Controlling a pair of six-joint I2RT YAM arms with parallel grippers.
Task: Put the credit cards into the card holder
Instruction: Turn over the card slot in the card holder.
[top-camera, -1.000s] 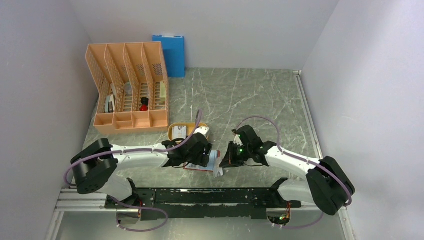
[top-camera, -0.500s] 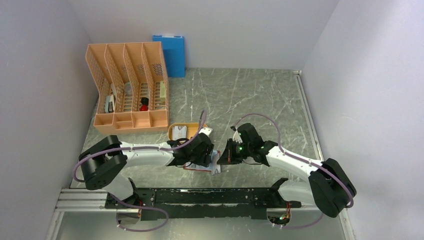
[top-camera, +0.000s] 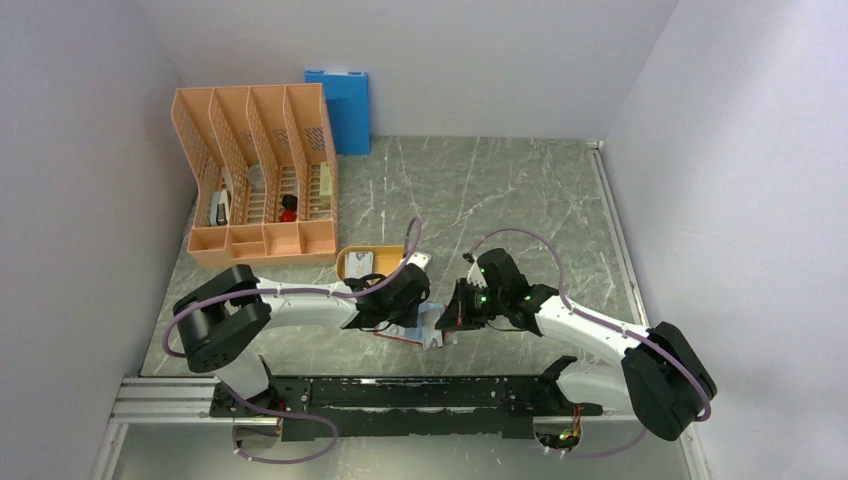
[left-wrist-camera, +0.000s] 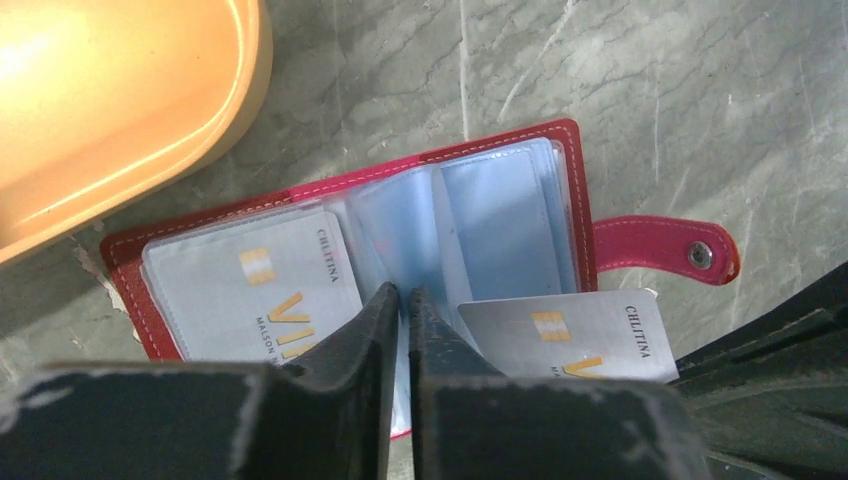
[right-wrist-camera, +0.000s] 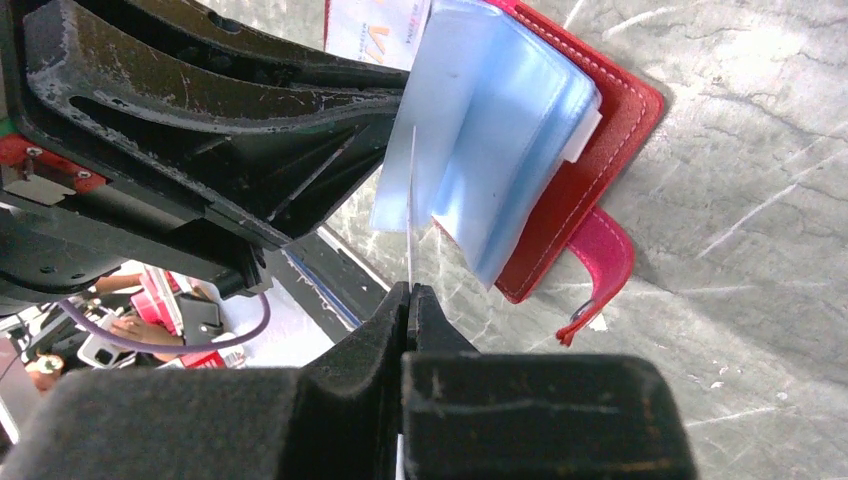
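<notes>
Inserting a card is judged to be the step in hand. The left hand (left-wrist-camera: 402, 300) is seen with its fingers pressed almost together on a pale blue pocket leaf (left-wrist-camera: 395, 230) of the card holder (left-wrist-camera: 582, 200). The holder lies opened on the surface (left-wrist-camera: 650, 100) directly under that hand, with its red tab (left-wrist-camera: 665, 255) out to the hand's right. The leaf appears to be lifted so that a pocket is parted. One credit card (left-wrist-camera: 262, 290) is noted already seated in the pocket just left of the fingers. The right hand (right-wrist-camera: 408, 292) is pinched shut on a second credit card (right-wrist-camera: 411, 200), held edge-on, with its free end at the raised leaves straight ahead of the fingertips. Whether that end has entered a pocket cannot be told. An orange tray (left-wrist-camera: 120, 100) is noted beyond the holder. The next move is judged to call for the card's end to be lined up with the parted mouth and pushed straight in while the leaf is held taut. A skewed entry may buckle the leaf.
</notes>
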